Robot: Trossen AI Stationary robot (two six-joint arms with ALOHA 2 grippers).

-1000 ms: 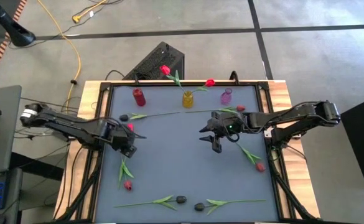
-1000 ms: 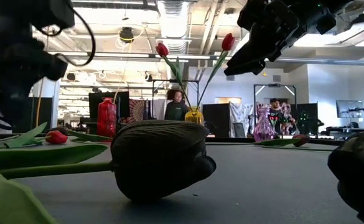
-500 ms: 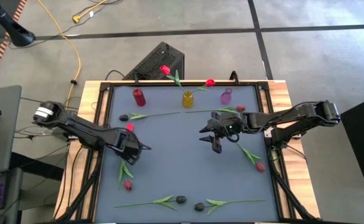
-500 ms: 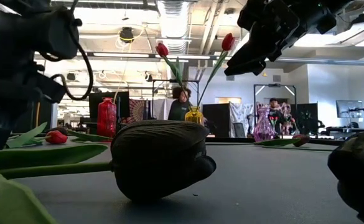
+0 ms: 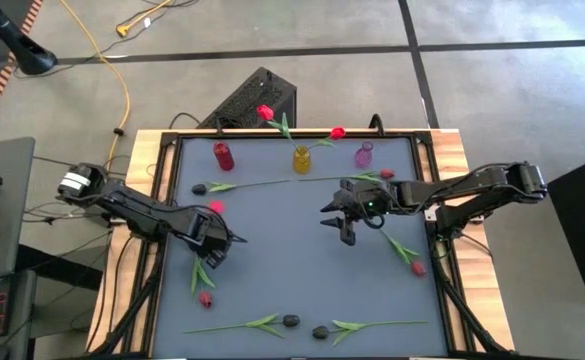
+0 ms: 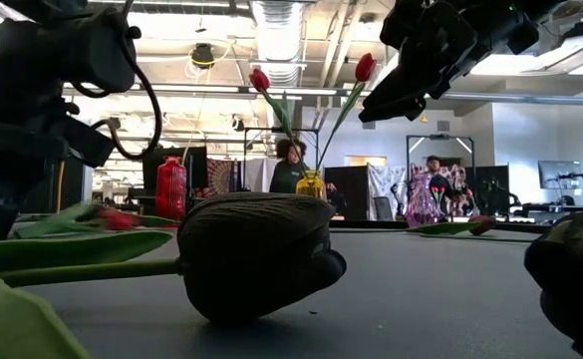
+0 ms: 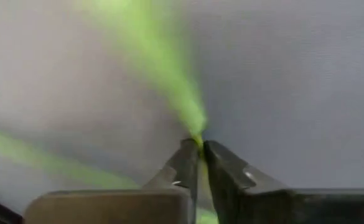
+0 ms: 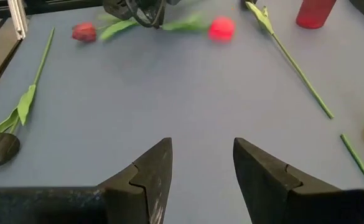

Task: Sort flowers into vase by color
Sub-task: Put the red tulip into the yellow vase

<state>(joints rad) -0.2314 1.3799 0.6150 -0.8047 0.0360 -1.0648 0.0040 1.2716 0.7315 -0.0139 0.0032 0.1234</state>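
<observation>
Your left gripper (image 5: 219, 247) is pinched tight on the green stem (image 7: 191, 121) of a red tulip (image 5: 215, 207) near the table's left edge. The red vase (image 5: 223, 156) stands near the far edge, closer to this arm. Your right gripper (image 5: 344, 228) hangs wide and holds nothing, mid-table.

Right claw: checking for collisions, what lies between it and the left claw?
Nothing: the high view shows bare grey table between right claw and left claw, shut on a tulip stem.

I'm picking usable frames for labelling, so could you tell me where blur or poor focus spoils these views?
Left wrist view: the green stem is smeared. Right wrist view: the bright red tulip is streaked. Low view: the near black tulip looms soft. High view: sharp.
</observation>
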